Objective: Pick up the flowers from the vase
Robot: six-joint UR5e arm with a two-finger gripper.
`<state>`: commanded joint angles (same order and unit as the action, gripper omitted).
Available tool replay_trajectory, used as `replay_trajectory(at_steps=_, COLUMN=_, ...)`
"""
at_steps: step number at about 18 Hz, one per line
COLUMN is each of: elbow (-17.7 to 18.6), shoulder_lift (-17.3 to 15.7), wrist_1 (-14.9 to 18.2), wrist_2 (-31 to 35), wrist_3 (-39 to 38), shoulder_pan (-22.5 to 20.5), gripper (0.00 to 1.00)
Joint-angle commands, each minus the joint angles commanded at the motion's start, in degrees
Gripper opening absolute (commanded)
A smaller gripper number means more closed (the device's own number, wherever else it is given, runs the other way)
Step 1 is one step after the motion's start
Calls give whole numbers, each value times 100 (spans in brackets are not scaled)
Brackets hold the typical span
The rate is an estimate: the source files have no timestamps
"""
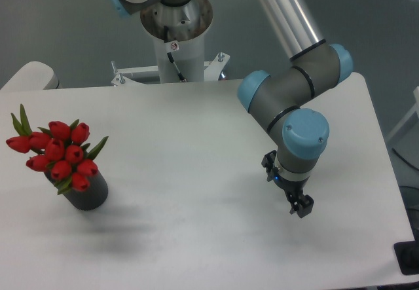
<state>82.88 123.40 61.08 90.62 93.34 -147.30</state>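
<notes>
Claw [296,201], spread open, is seen near the table's [196,237] right edge, well apart from flowers [59,152] in vase [88,193] at left edge.

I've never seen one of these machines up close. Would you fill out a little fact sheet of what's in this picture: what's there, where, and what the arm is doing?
flowers: red tulip buds with green leaves, bunched, standing in the vase
vase: dark cylinder, upright, near the table's left edge
table: white top
arm: grey with blue joint caps, reaching in from the upper right
end effector: over the right part of the table, far from the flowers, holding nothing
fingers open or shut: open
task progress: flowers not yet picked up
</notes>
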Motion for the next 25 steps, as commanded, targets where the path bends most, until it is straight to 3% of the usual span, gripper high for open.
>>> replay_trajectory(at_steps=14, elbow=61, shoulder_lift=-88, wrist_1=88, wrist_2=-44, wrist_3=-88, shoulder_pan=79, gripper=100)
replay_trajectory(at_steps=17, elbow=333, shoulder_lift=-324, wrist_1=79, wrist_2=-227, wrist_3=-166, shoulder_pan=149, gripper=100)
replay_trajectory(at_steps=21, elbow=728, shoulder_lift=-711, wrist_1=53, wrist_2=-1237, wrist_3=-466, shoulder_pan=114, gripper=100)
replay_trajectory(at_steps=25, elbow=1290, shoulder_lift=-1150, wrist_1=53, wrist_2=-1844, wrist_3=-475, shoulder_pan=114, gripper=100)
